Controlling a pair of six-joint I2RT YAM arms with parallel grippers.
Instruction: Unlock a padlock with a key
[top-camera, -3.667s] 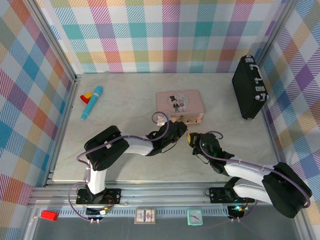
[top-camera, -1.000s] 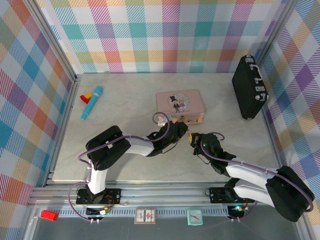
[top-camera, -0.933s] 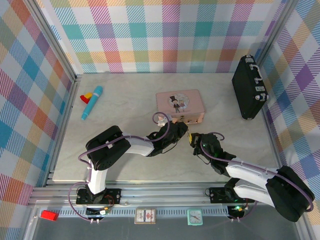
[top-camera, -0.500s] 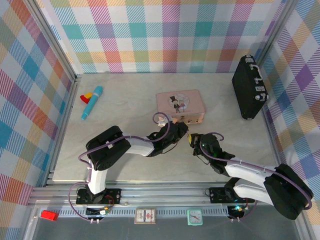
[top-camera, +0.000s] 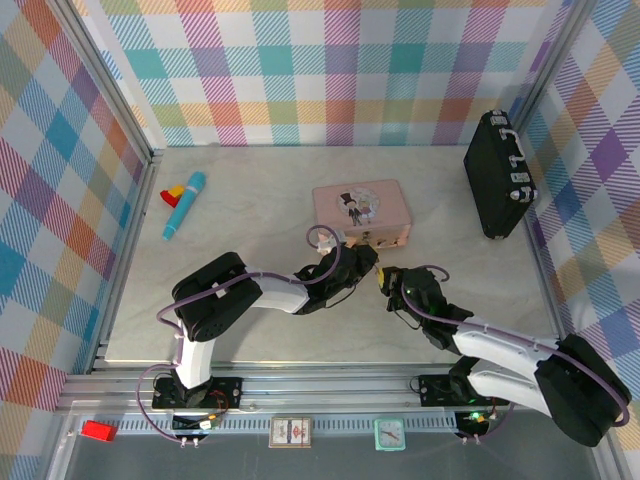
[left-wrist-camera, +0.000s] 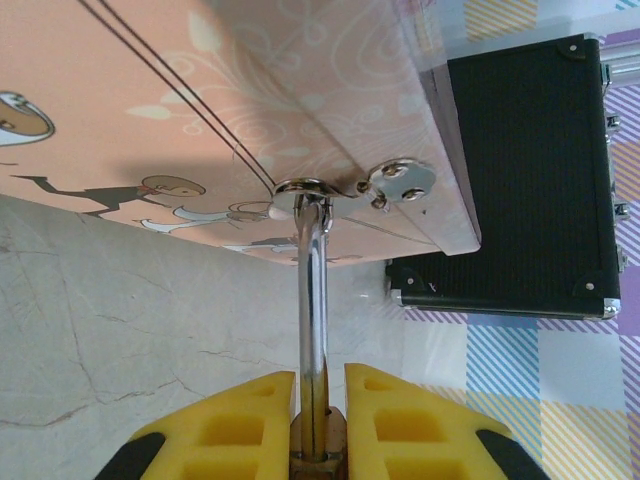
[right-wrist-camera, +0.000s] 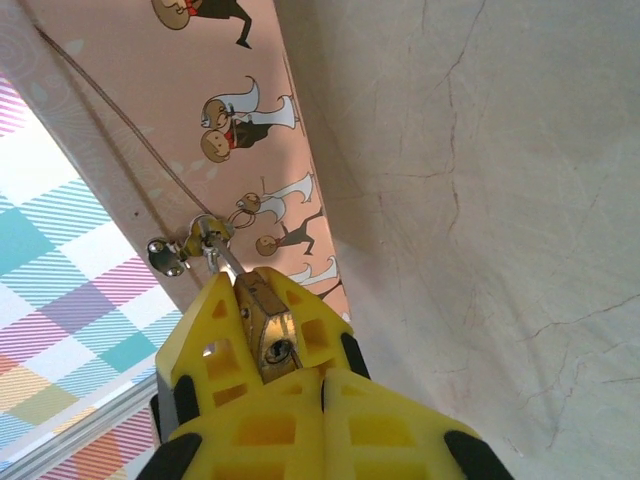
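Observation:
The small brass padlock (left-wrist-camera: 320, 452) hangs by its silvery shackle (left-wrist-camera: 314, 300) from the hasp (left-wrist-camera: 400, 182) of the pink tin (top-camera: 360, 210). My left gripper (left-wrist-camera: 320, 385) is shut on the padlock body, one yellow finger on each side. In the right wrist view the padlock (right-wrist-camera: 268, 330) faces me with its keyhole (right-wrist-camera: 276, 350) showing. My right gripper (right-wrist-camera: 323, 385) is shut just below the keyhole. A thin sliver of the key (right-wrist-camera: 294, 361) reaches from its fingertips to the keyhole; the rest is hidden. In the top view the left gripper (top-camera: 366, 263) and right gripper (top-camera: 386, 277) meet at the tin's front.
A black case (top-camera: 497, 175) with silver latches stands at the right wall. A blue marker (top-camera: 184, 205) and a small red and yellow piece (top-camera: 172, 190) lie far left. The marble table (top-camera: 250, 230) is open to the left of the tin.
Hardly anything differs. Both grippers stay at the tin's front edge, and the right gripper has shifted only slightly at the padlock.

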